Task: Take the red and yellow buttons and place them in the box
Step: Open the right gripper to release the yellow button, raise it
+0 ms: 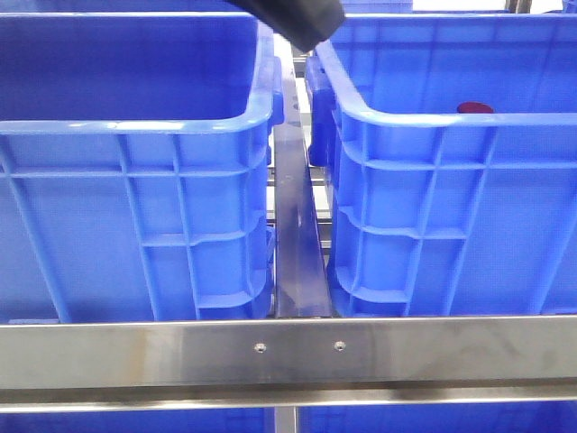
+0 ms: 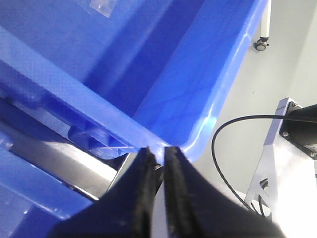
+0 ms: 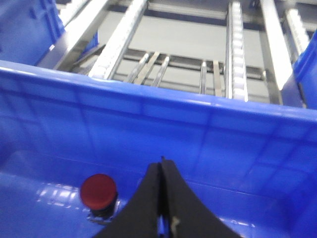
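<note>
Two alike blue crates stand side by side, the left box (image 1: 135,122) and the right box (image 1: 433,122). A dark-red button (image 1: 475,108) peeks over the right one's near rim. In the right wrist view this red button (image 3: 99,192) stands on the crate floor (image 3: 44,198), just beside my right gripper (image 3: 162,163), which is shut with nothing in it. No yellow button is in view. My left gripper (image 2: 159,151) hangs over a crate's corner rim (image 2: 198,144), its fingers shut to a thin slit and holding nothing.
A steel rail (image 1: 296,234) runs between the crates and a steel crossbar (image 1: 288,347) passes in front of them. A black arm part (image 1: 302,18) hangs above the gap. Roller tracks (image 3: 235,54) lie beyond the right crate. A black cable (image 2: 233,124) loops near the left gripper.
</note>
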Available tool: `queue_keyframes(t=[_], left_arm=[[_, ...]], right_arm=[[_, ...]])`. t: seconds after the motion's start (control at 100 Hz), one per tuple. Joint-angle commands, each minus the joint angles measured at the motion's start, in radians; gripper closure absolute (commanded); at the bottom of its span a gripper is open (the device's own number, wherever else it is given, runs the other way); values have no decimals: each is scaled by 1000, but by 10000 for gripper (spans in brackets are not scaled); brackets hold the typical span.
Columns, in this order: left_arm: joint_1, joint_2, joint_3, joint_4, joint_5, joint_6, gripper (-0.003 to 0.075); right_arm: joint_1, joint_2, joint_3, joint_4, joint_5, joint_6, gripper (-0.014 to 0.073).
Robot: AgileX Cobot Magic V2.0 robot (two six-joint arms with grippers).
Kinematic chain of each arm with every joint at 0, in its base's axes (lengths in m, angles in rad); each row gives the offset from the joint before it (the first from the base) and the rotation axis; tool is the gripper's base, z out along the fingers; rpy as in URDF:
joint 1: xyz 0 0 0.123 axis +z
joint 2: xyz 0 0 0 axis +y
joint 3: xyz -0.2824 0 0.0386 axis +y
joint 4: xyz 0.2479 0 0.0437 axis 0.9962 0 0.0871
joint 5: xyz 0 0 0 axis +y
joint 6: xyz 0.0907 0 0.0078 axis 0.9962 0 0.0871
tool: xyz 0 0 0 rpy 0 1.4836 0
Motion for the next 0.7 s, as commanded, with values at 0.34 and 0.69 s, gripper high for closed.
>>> queue_keyframes(t=[0.34, 0.69], left_arm=[[-8, -181, 108, 35, -237, -23, 740], [-8, -424, 413, 87, -566, -23, 740]], right_arm=[[-7, -346, 150, 116, 22, -8, 664], [-7, -597, 288, 116, 27, -8, 664]])
